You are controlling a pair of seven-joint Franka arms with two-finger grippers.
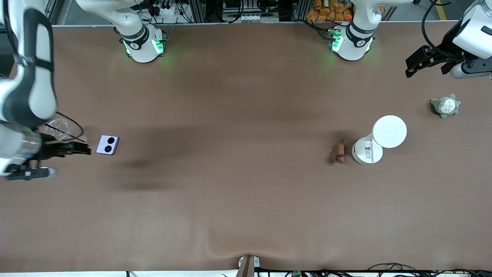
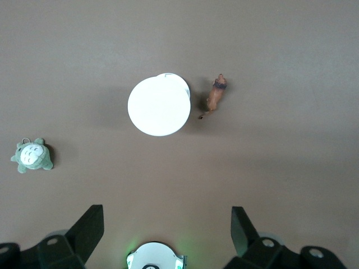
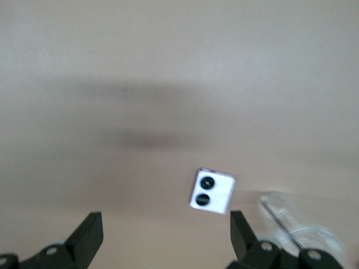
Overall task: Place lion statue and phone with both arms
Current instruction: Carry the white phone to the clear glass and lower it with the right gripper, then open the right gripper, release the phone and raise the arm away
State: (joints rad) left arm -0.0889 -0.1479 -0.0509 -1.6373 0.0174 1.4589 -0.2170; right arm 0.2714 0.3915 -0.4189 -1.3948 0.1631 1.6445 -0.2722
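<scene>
The lion statue [image 1: 339, 151], a small reddish-brown figurine, lies on the brown table toward the left arm's end, close beside a white cylinder; it also shows in the left wrist view as the lion statue [image 2: 215, 96]. The phone [image 1: 107, 145], square and pale lavender with two black circles, lies flat toward the right arm's end; the right wrist view shows the phone [image 3: 212, 191] too. My right gripper [image 1: 71, 150] hangs open just beside the phone, holding nothing. My left gripper [image 1: 428, 67] is open and empty, up over the table's edge region, well away from the lion.
A white cylinder [image 1: 367, 151] with a white round disc [image 1: 389, 131] stands next to the lion. A grey-green plush [image 1: 445, 105] sits farther toward the left arm's end. A clear plastic cup [image 1: 57, 129] with a straw lies by the right gripper.
</scene>
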